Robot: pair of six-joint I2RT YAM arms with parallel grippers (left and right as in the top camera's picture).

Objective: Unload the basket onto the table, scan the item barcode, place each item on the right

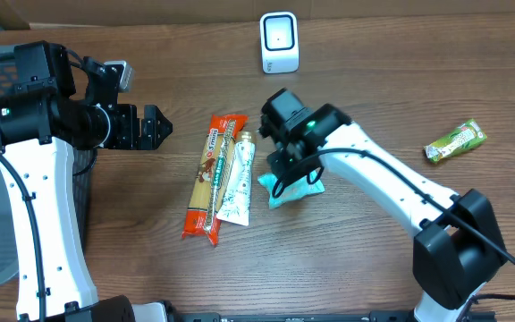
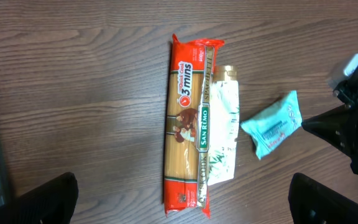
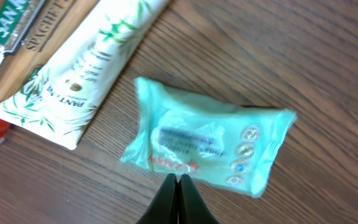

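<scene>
Wooden bench (image 1: 132,233), white scanner (image 1: 280,42) at its far edge. Step in hand looks like the pickup. The teal packet (image 3: 207,143) lies flat just beside the tube (image 3: 86,81) and spaghetti pack (image 2: 188,124). Right pincer (image 3: 178,183) has its fingers together at the packet's near edge; can't tell if the film is pinched. Left pincer (image 1: 159,125) is wide apart and empty. Next move calls for lifting the packet and turning its barcode to the scanner.

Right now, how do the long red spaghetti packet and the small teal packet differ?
The long red spaghetti packet is longer and narrower than the small teal packet. The spaghetti packet lies against a white tube; the teal packet has the right hand at its edge. Both lie flat on the wooden table.
</scene>
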